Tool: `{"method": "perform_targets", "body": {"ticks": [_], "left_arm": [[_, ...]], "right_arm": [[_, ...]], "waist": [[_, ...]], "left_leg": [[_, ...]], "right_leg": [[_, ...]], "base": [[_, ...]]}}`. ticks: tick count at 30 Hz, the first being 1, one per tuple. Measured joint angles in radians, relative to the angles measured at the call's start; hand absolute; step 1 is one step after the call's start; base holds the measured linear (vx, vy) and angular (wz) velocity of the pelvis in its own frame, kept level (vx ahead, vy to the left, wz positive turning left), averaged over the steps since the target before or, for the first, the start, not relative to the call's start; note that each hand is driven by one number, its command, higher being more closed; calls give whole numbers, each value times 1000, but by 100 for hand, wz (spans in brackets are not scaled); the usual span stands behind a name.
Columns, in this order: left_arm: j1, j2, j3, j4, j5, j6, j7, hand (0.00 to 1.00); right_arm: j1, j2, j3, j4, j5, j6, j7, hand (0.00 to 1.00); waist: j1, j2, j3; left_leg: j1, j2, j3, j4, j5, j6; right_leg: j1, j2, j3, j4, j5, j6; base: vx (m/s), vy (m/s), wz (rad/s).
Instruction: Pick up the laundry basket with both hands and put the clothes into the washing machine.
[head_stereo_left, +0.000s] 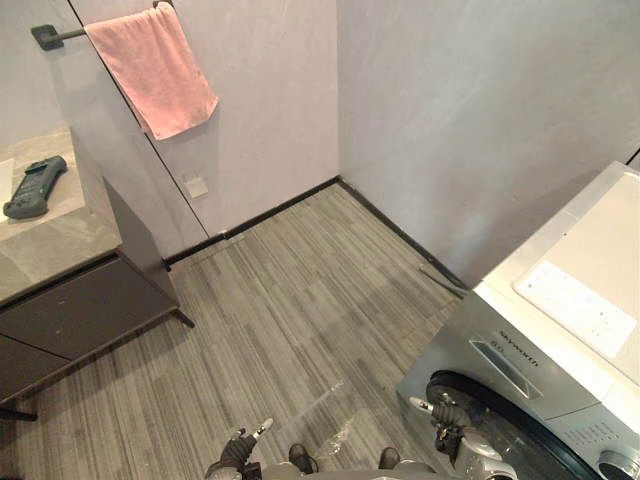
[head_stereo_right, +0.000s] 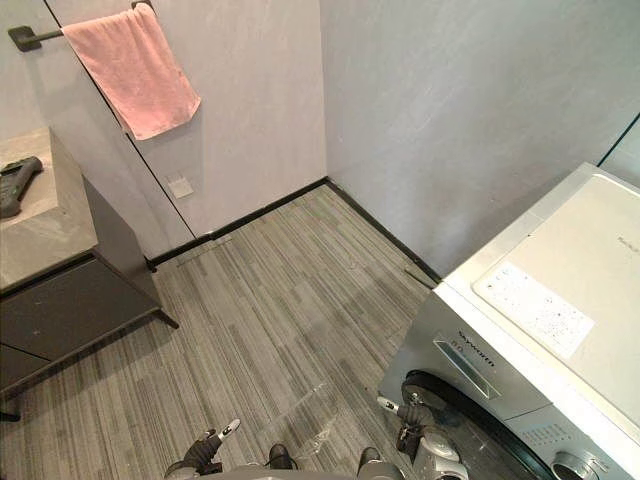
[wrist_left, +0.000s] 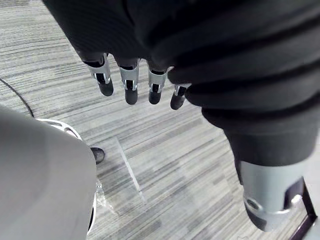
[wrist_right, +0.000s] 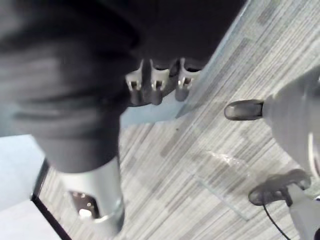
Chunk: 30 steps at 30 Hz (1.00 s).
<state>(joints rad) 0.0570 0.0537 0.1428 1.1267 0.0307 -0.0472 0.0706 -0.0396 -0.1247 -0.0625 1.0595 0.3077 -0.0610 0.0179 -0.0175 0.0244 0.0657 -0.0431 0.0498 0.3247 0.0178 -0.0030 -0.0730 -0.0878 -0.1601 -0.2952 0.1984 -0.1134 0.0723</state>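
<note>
The silver washing machine (head_stereo_left: 560, 300) stands at the right, with its white top panel and its round dark door (head_stereo_left: 520, 440) on its upright front. My left hand (head_stereo_left: 238, 452) hangs low at the bottom edge, over the grey plank floor. Its fingers (wrist_left: 130, 85) are straight and relaxed and hold nothing. My right hand (head_stereo_left: 445, 412) hangs just in front of the machine's door, thumb sticking out. Its fingers (wrist_right: 152, 85) are loose and empty too.
A dark vanity (head_stereo_left: 60, 300) with a stone top stands at the left, with a dark device (head_stereo_left: 35, 185) lying on it. A pink towel (head_stereo_left: 155, 65) hangs from a wall rail. A clear plastic sheet (wrist_left: 127, 172) lies on the floor between the hands.
</note>
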Motion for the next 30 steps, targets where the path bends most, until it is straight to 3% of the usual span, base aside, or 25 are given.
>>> {"method": "perform_targets", "body": {"ticks": [2,5,8,13,18,23,30], "left_arm": [[-7,8,-34,9,-2,0,2,0],[-7,19,-63,9,-2,-2,4,0],[-8,24,-63,7,-2,-2,4,0],[-9,22,-61,13,-2,1,4,0],[-9,25,-60,13,-2,0,4,0],[-12,24,-52,13,-1,1,7,0],[-16,24,-54,12,0,4,4,0]], "right_arm": [[3,2,0,2,-2,0,-2,0],[-1,26,2,4,-2,0,-1,0],[-32,42,8,5,-2,-1,0,0],[-51,33,34,9,-7,0,1,0],[-52,37,56,15,-16,1,5,0],[-60,34,72,14,-26,1,4,0],[-66,18,53,14,-24,-1,3,0]], "waist": [[-6,-7,6],[-8,-14,6],[-12,-27,10],[-19,-23,9],[-20,-34,19],[-19,-29,21],[-21,-25,22]], "left_leg": [[19,-20,-11,0,-5,8],[52,-22,-10,-5,-2,13],[56,-25,10,-27,1,15],[70,-34,61,-88,28,29],[99,-34,59,-97,29,27],[78,-32,20,-113,51,25],[57,-28,4,-118,56,21]], "right_leg": [[-23,-33,2,114,-25,24],[-22,-39,25,165,-25,25],[-22,-45,16,130,-23,23],[-13,-22,34,28,10,15],[15,-17,32,26,9,15],[54,3,-8,-67,19,5],[53,11,-32,-85,21,3]], "base": [[128,57,26],[118,33,5],[72,4,-17],[36,17,-30],[-2,-2,0],[-39,-27,22],[9,-24,11]]}}
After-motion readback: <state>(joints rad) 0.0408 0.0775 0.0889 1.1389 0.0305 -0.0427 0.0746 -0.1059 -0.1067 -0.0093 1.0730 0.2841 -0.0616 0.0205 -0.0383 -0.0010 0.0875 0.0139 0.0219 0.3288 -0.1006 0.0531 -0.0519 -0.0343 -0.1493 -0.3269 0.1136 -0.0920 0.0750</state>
